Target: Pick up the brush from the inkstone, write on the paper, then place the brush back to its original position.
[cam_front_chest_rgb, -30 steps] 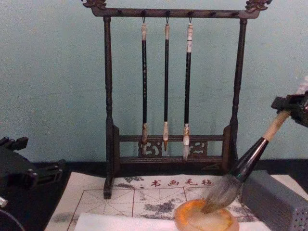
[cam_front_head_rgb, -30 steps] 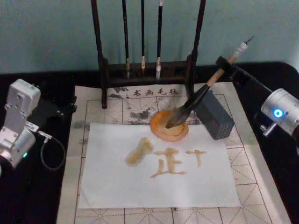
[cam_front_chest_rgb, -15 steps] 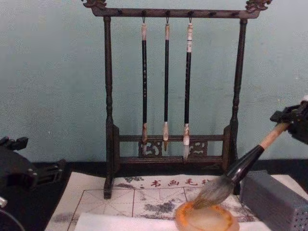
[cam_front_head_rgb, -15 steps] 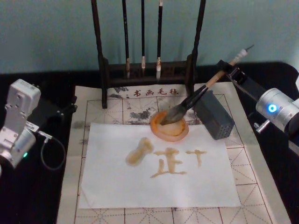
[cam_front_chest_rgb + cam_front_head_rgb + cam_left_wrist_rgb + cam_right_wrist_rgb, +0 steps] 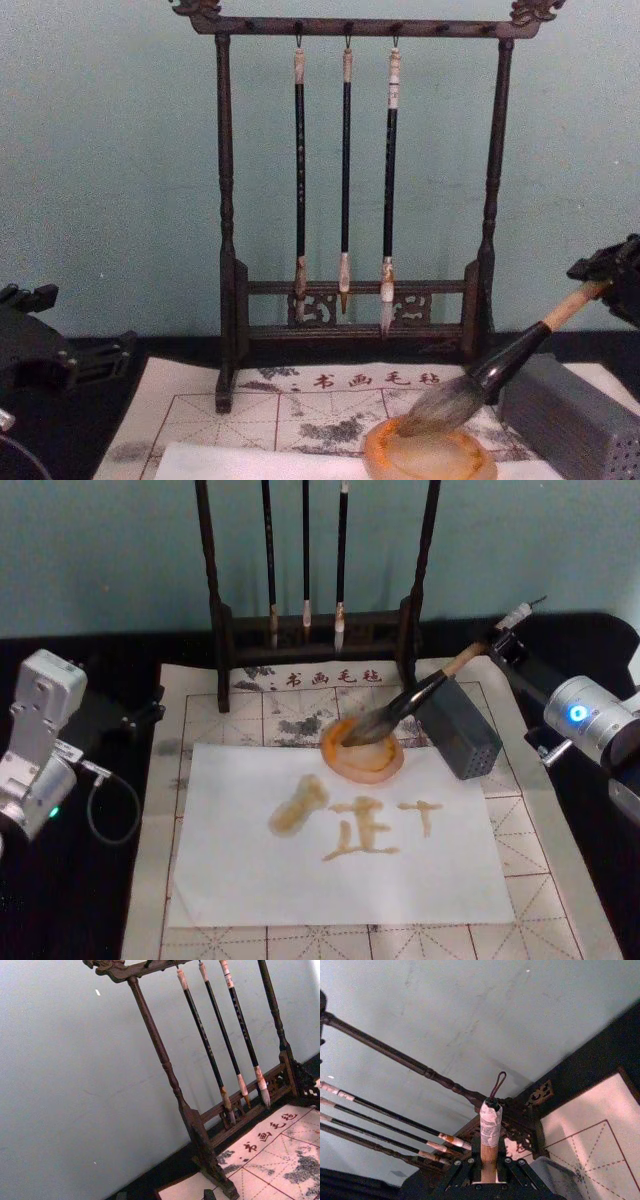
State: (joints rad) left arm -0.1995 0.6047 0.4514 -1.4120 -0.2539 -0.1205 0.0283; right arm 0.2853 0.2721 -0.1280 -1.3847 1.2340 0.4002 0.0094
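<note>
Where the black tabletop meets a pale teal wall, a cream mat printed with grid lines, red characters and grey ink stains covers the middle of the work area. At its far edge stands a tall dark wooden brush rack, with three thin black-shafted brushes hanging tip-down from its top bar. A plain white sheet of paper lies flat on the near part of the mat, bearing ochre-brown strokes across its middle. A grey ribbed rectangular block sits on the mat just beyond the paper's far right corner. Just left of the block is the small round inkstone, its orange-brown rim overlapping the paper's far edge.

The large calligraphy brush, with its grey-white tuft, black ferrule and tan wooden handle, lies at a shallow slant. Its tuft rests on the inkstone, and the handle rises to the right past the block's left end, possibly touching that end, though the chest view does not settle it.

The right gripper is clamped on the handle near its taped whitish end, above the mat's far right corner. In the right wrist view, its fingers press against both sides of the wood. The left gripper is held still above the tabletop, left of the mat.
</note>
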